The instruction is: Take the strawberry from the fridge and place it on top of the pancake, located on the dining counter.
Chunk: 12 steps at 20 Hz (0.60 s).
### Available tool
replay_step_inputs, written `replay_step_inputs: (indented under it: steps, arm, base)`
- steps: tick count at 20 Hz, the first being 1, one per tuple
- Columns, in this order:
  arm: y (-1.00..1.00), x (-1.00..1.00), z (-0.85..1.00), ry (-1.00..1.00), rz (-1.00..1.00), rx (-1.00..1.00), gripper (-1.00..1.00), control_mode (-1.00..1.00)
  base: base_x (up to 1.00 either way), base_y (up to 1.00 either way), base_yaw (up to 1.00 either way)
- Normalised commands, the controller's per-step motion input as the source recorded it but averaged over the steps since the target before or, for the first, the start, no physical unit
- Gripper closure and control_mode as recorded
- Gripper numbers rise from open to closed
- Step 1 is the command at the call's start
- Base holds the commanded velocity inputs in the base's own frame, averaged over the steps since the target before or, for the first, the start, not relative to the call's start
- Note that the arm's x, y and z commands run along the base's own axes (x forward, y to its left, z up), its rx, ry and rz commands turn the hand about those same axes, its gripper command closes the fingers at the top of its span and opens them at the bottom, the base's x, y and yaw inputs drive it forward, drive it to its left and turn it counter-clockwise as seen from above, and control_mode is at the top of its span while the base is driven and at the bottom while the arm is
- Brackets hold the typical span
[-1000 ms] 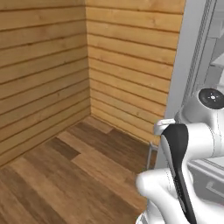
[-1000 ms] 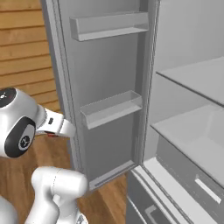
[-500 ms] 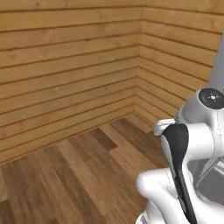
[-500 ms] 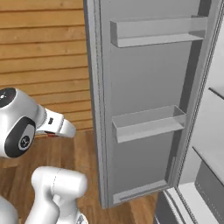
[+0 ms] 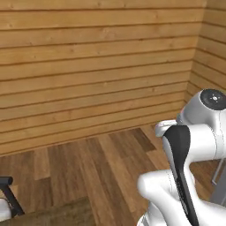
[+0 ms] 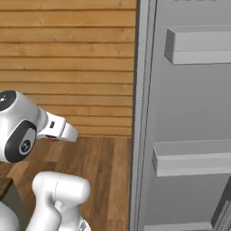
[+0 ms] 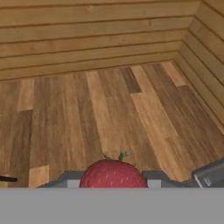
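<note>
Gripper [image 7: 112, 183]: jaws clamped on the strawberry, one finger at each side of it.
Strawberry [image 7: 113, 175]: red, green leaves on top, held between the fingers, above the wooden floor [image 7: 87, 118].
Plank wall [image 5: 88, 66]: far side, meeting a second wall at the right corner.
Fridge [image 6: 189, 113]: right; open door showing two pale shelves.

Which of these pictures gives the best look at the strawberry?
The hand view: the strawberry sits red and large between the tool's tips. The right base view shows just a red speck under the arm's end. The left base view shows walls and floor.
</note>
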Motion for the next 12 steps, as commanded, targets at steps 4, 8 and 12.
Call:
replay_step_inputs:
  steps: [4,8,12]
  arm:
    - [0.0,0.0,0.0,0.0,0.0,0.0,1.0,1.0]
    - [0.0,0.0,0.0,0.0,0.0,0.0,1.0,1.0]
    - [0.0,0.0,0.0,0.0,0.0,0.0,1.0,1.0]
  base:
    - [0.07,0.42,0.2]
    - [0.67,0.1,0.01]
    - [0.87,0.06,0.0]
